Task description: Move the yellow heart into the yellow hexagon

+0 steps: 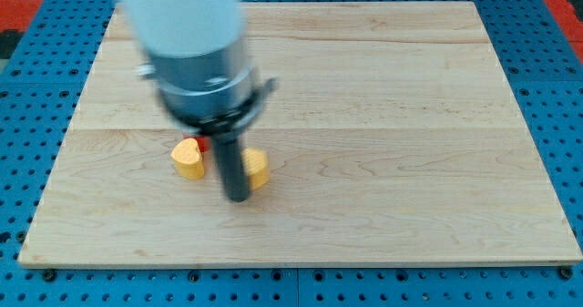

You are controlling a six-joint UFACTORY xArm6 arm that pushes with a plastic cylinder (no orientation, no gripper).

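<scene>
Two yellow blocks lie on the wooden board at the view's lower left. The left yellow block looks heart-like. The right yellow block is partly hidden behind my rod, and its shape is hard to make out. My tip rests on the board between them, touching or nearly touching the right block's left side, just below and right of the left block. A small bit of a red block shows behind the rod, next to the left yellow block.
The arm's grey and white body hangs over the board's upper left and hides what lies under it. Blue pegboard surrounds the board on all sides.
</scene>
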